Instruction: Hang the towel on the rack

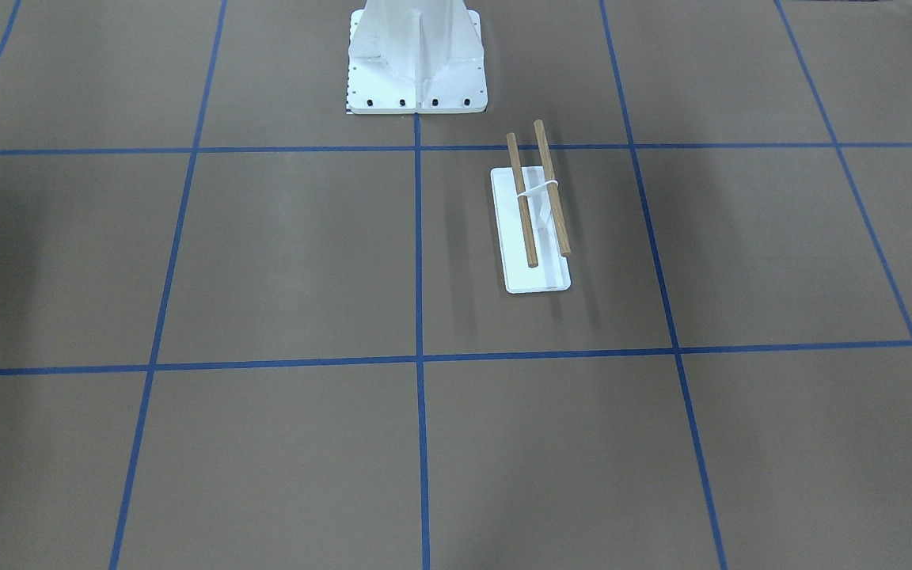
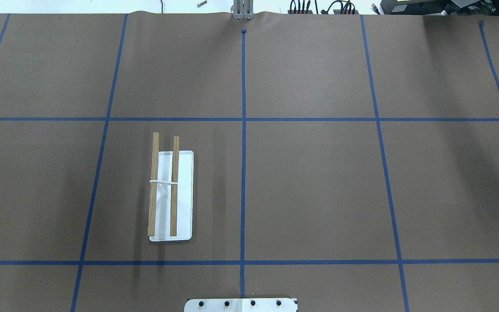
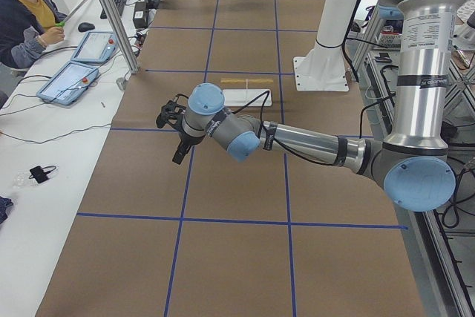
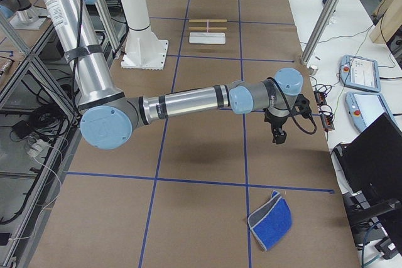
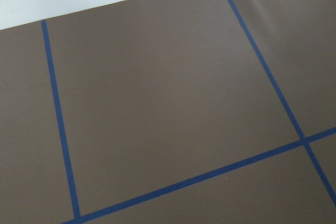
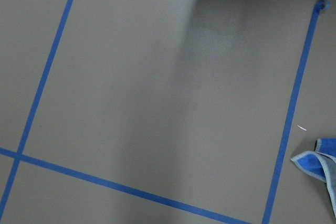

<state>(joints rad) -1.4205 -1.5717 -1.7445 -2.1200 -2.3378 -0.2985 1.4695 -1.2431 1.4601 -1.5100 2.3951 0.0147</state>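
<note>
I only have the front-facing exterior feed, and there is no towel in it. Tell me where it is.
Observer: The towel lies folded, blue face showing, on the table near its end on the robot's right.
Operator: Give me the right gripper's position.
Observer: The right gripper points down above bare table, on the rack side of the towel and not touching it.
Operator: Now the left one.
Observer: The left gripper hangs over bare table towards the opposite end, far from the towel.
</note>
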